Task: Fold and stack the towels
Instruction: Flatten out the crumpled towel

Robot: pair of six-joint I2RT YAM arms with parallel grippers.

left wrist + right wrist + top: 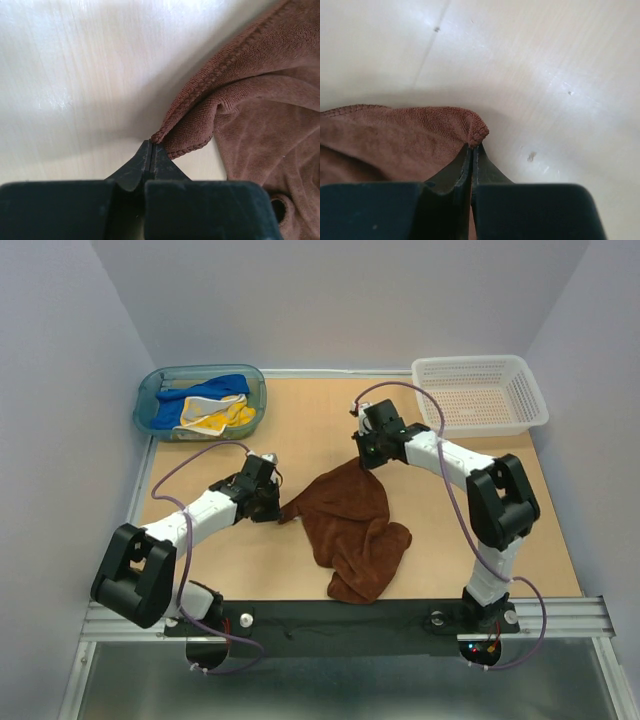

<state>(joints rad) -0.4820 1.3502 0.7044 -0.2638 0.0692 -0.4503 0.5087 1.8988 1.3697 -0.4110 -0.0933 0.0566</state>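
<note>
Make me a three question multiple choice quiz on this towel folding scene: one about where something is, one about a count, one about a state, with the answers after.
1. The left fingers are:
A. wide open
B. shut on a corner of the brown towel
C. shut on nothing

2. The blue towel and the yellow towel lie:
A. on top of the brown towel
B. in the teal tub
C. on the floor

3. How many towels lie on the table itself?
A. one
B. two
C. three

Answers:
1 B: the left wrist view shows the tips closed on the hemmed corner.
2 B: both colours show inside the tub at the far left.
3 A: only the brown towel lies on the tabletop.
</note>
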